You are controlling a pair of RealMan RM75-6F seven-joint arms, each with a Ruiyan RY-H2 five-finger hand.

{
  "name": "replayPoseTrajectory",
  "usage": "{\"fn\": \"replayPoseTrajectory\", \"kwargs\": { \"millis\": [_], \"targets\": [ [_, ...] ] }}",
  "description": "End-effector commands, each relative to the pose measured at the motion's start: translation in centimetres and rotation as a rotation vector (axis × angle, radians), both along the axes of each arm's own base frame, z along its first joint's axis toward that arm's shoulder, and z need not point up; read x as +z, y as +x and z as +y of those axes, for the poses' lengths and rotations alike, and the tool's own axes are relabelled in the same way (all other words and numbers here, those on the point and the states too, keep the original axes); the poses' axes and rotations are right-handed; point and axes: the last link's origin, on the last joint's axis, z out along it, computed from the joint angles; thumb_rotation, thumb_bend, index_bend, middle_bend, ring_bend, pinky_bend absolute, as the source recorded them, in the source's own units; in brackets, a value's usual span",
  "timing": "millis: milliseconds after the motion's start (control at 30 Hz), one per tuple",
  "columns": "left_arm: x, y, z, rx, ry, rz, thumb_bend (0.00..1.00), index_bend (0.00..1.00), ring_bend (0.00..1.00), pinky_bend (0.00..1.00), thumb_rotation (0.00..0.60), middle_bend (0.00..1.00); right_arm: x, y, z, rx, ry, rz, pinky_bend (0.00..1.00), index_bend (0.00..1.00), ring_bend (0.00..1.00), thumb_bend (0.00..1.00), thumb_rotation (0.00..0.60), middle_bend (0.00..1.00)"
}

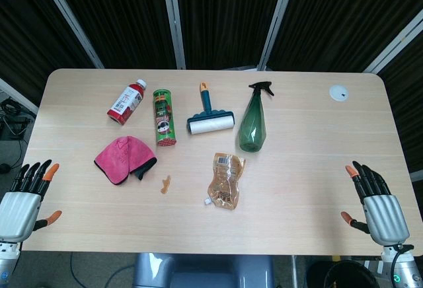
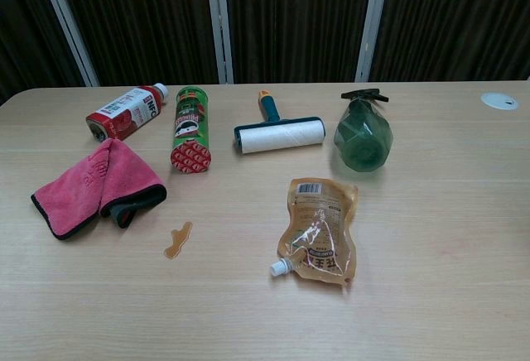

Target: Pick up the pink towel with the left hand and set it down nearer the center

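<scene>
Towel [image 1: 123, 159], pink with a dark edge, lies folded and bunched on the left part of the desk [image 1: 297, 189], just below the red drink bottle [image 1: 126, 102] and beside the green chip can [image 1: 163, 117]. Left hand [image 1: 25, 202] hovers at the near left corner, fingers spread, holding nothing and well apart from the towel. Right hand [image 1: 375, 202] is likewise released at the near right corner. A lint roller [image 1: 210, 117], green spray bottle [image 1: 253, 119], refill pouch [image 1: 226, 181] and small amber scrap [image 1: 164, 183] lie across the middle.
</scene>
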Motion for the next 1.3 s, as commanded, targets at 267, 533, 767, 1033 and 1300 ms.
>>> {"fn": "replayPoseTrajectory", "kwargs": {
  "millis": [267,533,767,1033,1300],
  "targets": [
    [0.0,-0.1,0.0,0.011,-0.008,0.003,0.0,0.0,0.0,0.0,0.6,0.0,-0.1,-0.2,0.1,-0.016,0.014,0.005,0.12,0.0,0.0,0.09,0.6,0.0],
    [0.0,-0.4,0.0,0.037,-0.035,0.015,0.0,0.0,0.0,0.0,0.6,0.0,-0.3,-0.1,0.1,-0.022,0.022,0.009,0.12,0.0,0.0,0.09,0.6,0.0],
    [-0.7,0.1,0.7,0.048,-0.081,0.028,0.0,0.0,0.0,0.0,0.6,0.0,0.0,-0.3,0.3,-0.029,0.021,-0.002,0.12,0.0,0.0,0.09,0.6,0.0],
    [-2.6,1.8,6.0,0.015,-0.137,0.103,0.0,0.0,0.0,0.0,0.6,0.0,0.2,-0.2,0.3,-0.024,0.02,-0.02,0.12,0.0,0.0,0.09,0.6,0.0],
    [-6.1,3.0,12.6,0.052,-0.197,0.148,0.0,0.0,0.0,0.0,0.6,0.0,0.4,-0.3,0.2,-0.035,0.013,-0.037,0.12,0.0,0.0,0.09,0.6,0.0]
  ]
}}
